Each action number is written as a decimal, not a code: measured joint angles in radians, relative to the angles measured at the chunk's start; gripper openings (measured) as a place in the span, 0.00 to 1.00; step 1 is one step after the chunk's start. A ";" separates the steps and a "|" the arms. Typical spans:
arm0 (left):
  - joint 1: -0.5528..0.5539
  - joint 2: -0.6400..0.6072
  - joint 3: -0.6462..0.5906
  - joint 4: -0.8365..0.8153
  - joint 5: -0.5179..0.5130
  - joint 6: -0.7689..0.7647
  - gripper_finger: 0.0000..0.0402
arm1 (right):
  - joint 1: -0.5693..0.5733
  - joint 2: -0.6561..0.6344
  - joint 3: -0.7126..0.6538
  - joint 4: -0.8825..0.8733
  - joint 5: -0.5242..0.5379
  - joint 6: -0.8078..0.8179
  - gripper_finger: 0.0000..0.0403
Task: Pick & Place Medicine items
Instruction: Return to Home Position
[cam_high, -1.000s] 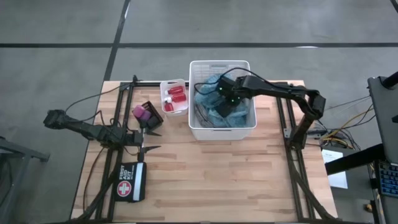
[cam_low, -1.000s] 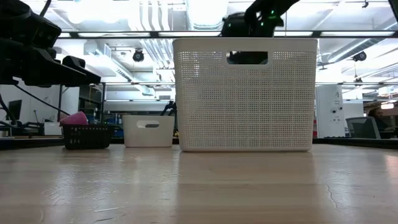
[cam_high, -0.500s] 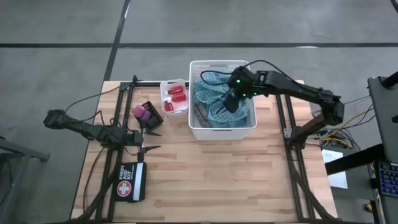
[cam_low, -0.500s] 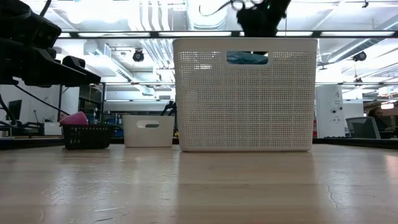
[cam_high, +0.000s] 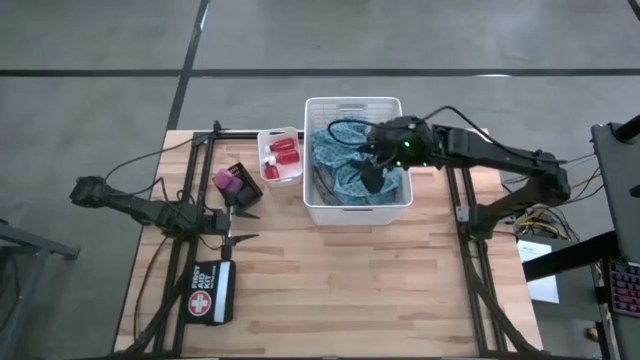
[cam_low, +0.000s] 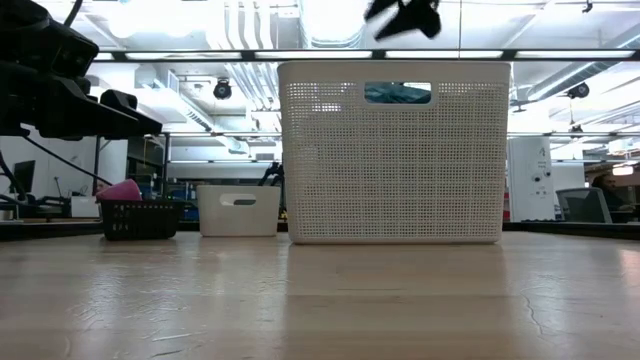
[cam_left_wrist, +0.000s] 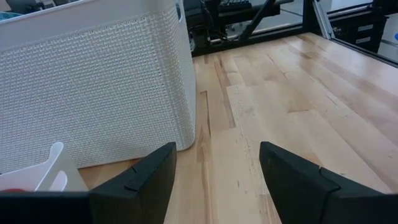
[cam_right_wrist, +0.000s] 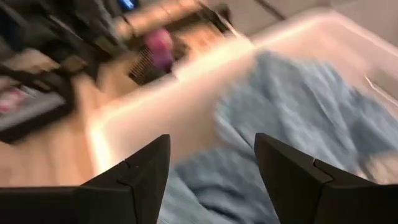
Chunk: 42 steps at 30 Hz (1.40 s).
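Teal and grey patterned cloths (cam_high: 345, 150) lie heaped in the tall white basket (cam_high: 355, 205) at the table's far middle. My right gripper (cam_high: 368, 180) hangs above them, open, slanting down, with nothing between its fingers; its wrist view shows the cloths (cam_right_wrist: 280, 106) below. Red bottles with white caps (cam_high: 283, 153) lie in a small white bin (cam_high: 268, 140) left of the basket. Pink and purple pieces (cam_high: 226, 181) sit in a little black basket (cam_high: 245, 178). My left gripper (cam_high: 248, 225) waits open at the table's left, near that black basket.
A black first-aid pouch (cam_high: 210, 293) lies near the table's front left corner. Dark frame rails run along both sides of the wooden table (cam_high: 350, 290). The tall basket's wall (cam_left_wrist: 93, 93) stands in front of my left gripper.
My right gripper has risen out of the white basket, from deep among the cloths to above its rim, and has tipped from pointing steeply down to a shallower slant. The cloths have stayed in the basket and now show uncovered.
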<state>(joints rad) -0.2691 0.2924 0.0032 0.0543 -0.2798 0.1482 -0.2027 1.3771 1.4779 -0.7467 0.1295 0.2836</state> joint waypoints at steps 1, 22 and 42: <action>0.000 0.000 0.000 0.000 0.000 0.000 0.59 | 0.021 -0.007 -0.003 0.036 0.000 -0.004 0.57; 0.000 0.000 0.000 0.000 0.000 0.000 0.59 | 0.373 -0.143 -0.404 0.654 0.002 -0.234 0.59; 0.000 0.000 0.000 0.000 0.000 0.000 0.59 | 0.552 -0.570 -0.892 0.901 0.000 -0.262 0.60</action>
<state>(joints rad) -0.2690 0.2920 0.0032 0.0542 -0.2796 0.1482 0.3494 0.8072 0.5856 0.1540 0.1299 0.0214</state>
